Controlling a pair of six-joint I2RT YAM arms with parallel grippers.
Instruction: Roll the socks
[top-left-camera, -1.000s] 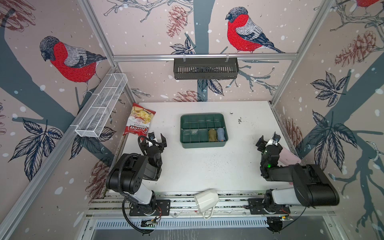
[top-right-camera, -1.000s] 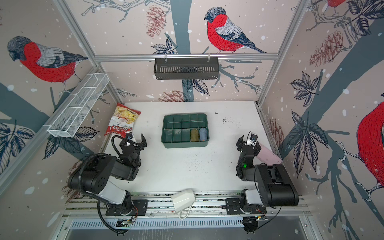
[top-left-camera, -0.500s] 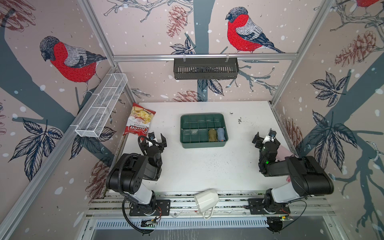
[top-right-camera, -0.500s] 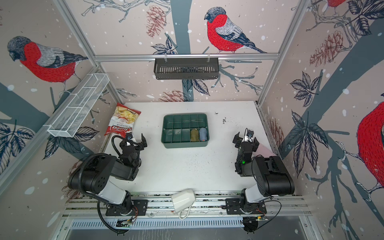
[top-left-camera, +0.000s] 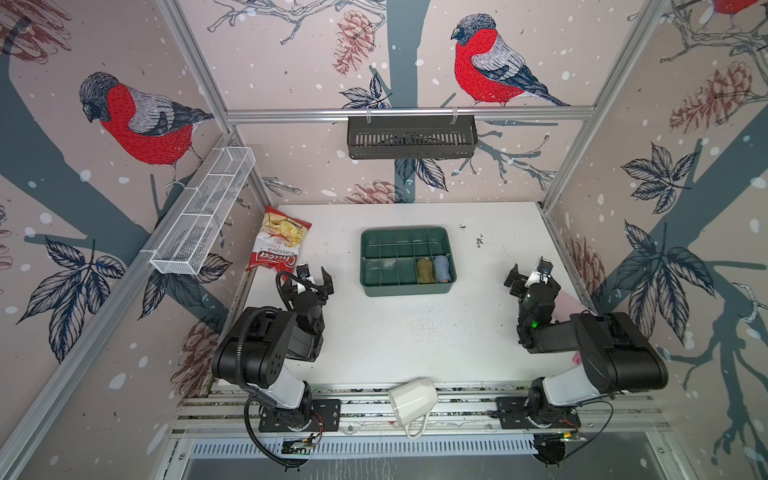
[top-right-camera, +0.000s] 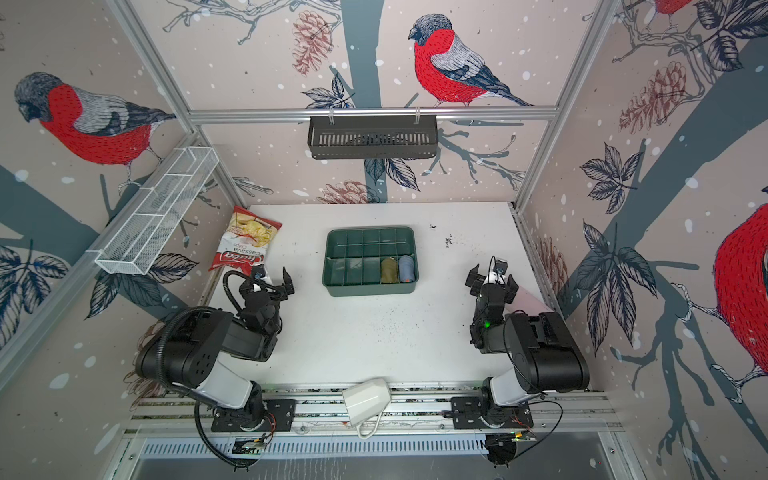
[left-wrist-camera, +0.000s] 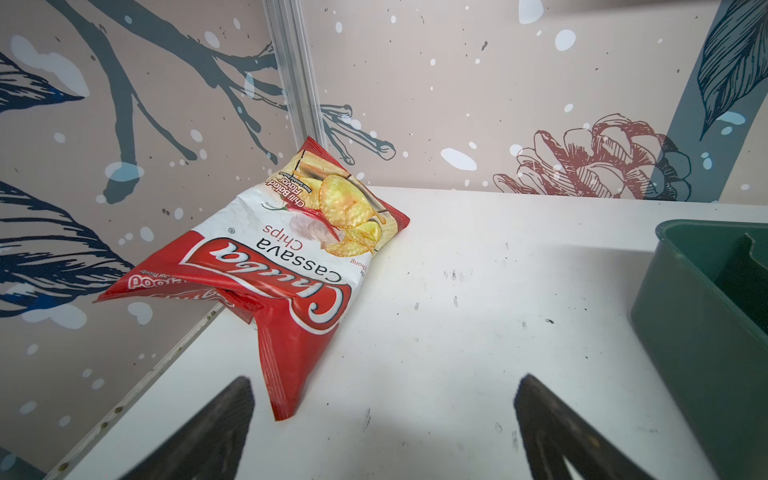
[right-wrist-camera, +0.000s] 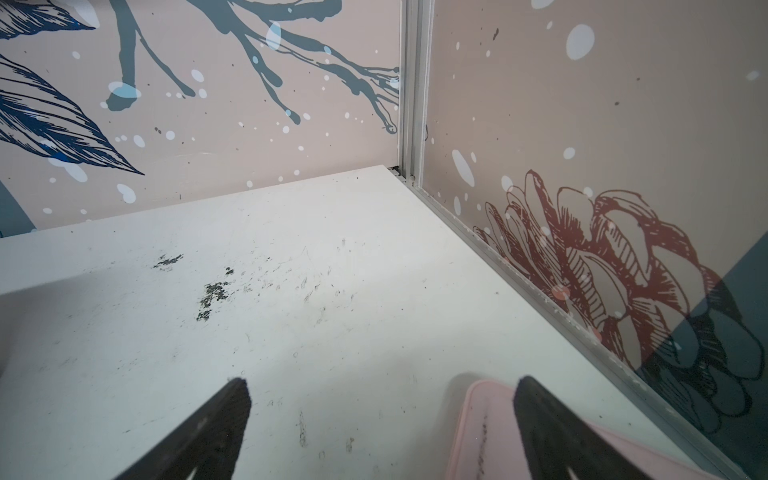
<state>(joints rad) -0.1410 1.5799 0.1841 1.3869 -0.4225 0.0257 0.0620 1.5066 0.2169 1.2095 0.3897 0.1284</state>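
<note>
The socks are an olive-green roll standing in a front compartment of the green tray, also seen in the other top view as socks. A blue-grey sock roll stands in the same tray to their right. My left gripper hovers open and empty left of the tray, near a chips bag; the left wrist view shows the left gripper with a corner of the bag and bare table between its fingers. My right gripper is open and empty near the right wall, and in its wrist view the right gripper has one finger over a pink object.
A red-and-white chips bag lies at the table's left edge. A flat pink object lies against the right wall. A white cup-shaped thing sits on the front rail. A wire basket and a black basket hang on the walls.
The right arm has drawn its gripper slightly left and back, and its elbow has shifted. The left arm and the tray's contents have not moved.
</note>
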